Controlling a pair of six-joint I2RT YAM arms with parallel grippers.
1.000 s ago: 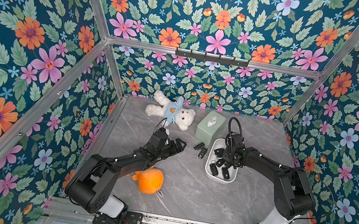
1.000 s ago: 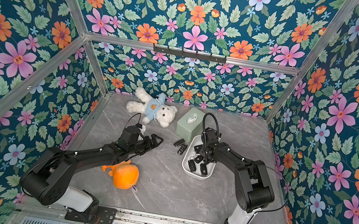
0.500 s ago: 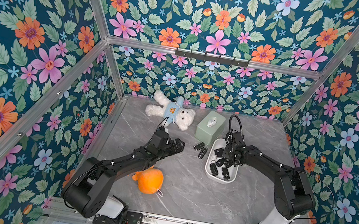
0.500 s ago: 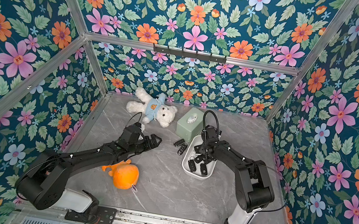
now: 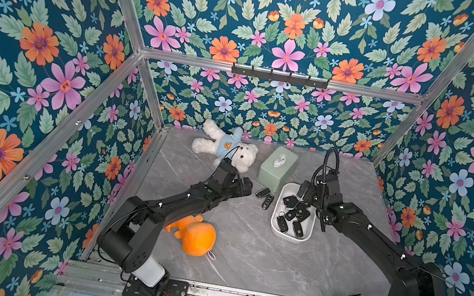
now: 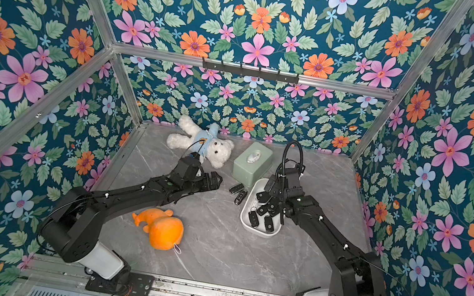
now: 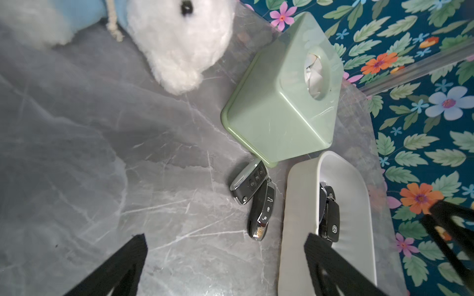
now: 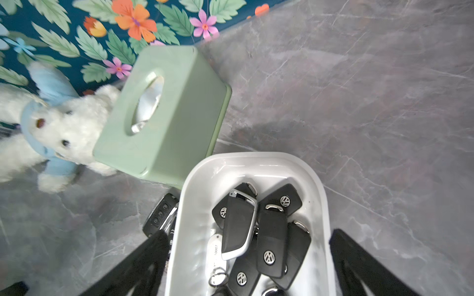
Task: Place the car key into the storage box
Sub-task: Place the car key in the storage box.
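Observation:
The storage box [image 5: 288,237] [image 6: 258,232] is a white tub right of centre, holding several black car keys [image 8: 272,238]. A silver-edged key [image 8: 239,225] lies loose on top of that pile. My right gripper [image 8: 248,239] [image 5: 306,195] hovers open over the box, jaws straddling its width and holding nothing. Two more car keys [image 5: 265,196] [image 7: 256,200] lie on the table just left of the box. My left gripper [image 7: 225,243] [image 5: 243,186] is open and empty, a short way left of those two keys.
A pale green tissue box [image 5: 277,169] stands right behind the storage box and the loose keys. A white teddy bear [image 5: 225,150] lies at the back, left of it. An orange plush toy [image 5: 197,237] lies under the left arm near the front.
My right gripper has opened wide over the box and the silver-edged key now rests on the pile. The left gripper has edged right, toward the two loose keys.

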